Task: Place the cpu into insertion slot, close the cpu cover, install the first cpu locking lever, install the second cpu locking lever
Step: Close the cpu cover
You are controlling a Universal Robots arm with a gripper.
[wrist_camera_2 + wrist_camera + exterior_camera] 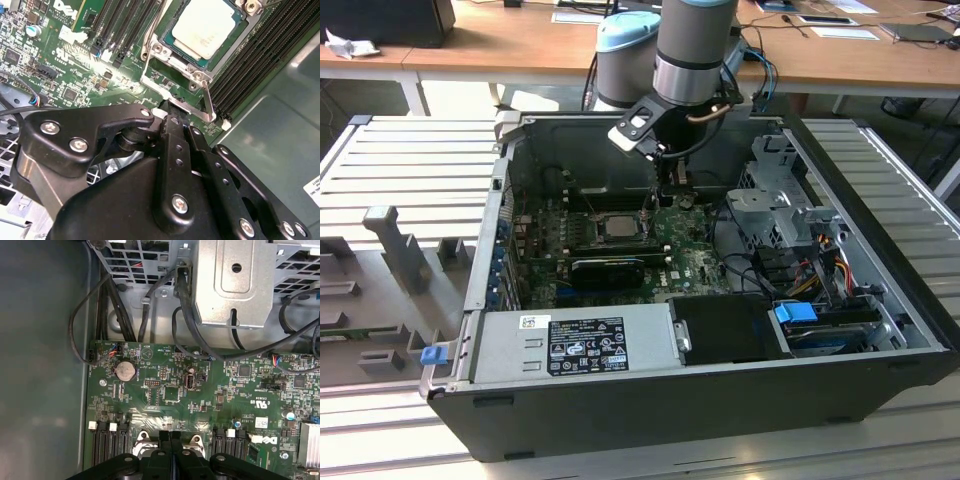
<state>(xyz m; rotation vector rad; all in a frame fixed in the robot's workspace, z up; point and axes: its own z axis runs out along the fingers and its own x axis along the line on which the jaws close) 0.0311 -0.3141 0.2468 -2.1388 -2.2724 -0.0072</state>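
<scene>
My gripper (168, 108), fingers clenched together, has its tips at the cpu locking lever (208, 100) beside the seated cpu (205, 25).

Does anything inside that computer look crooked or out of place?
A thin metal lever beside the chip juts out from its frame instead of lying tucked alongside; the tool is at it. Nothing else looks damaged.

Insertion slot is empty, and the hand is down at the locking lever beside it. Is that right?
Not empty: the second wrist view shows the cpu seated in the insertion slot. The rest holds: the hand is down at the locking lever beside it.
</scene>
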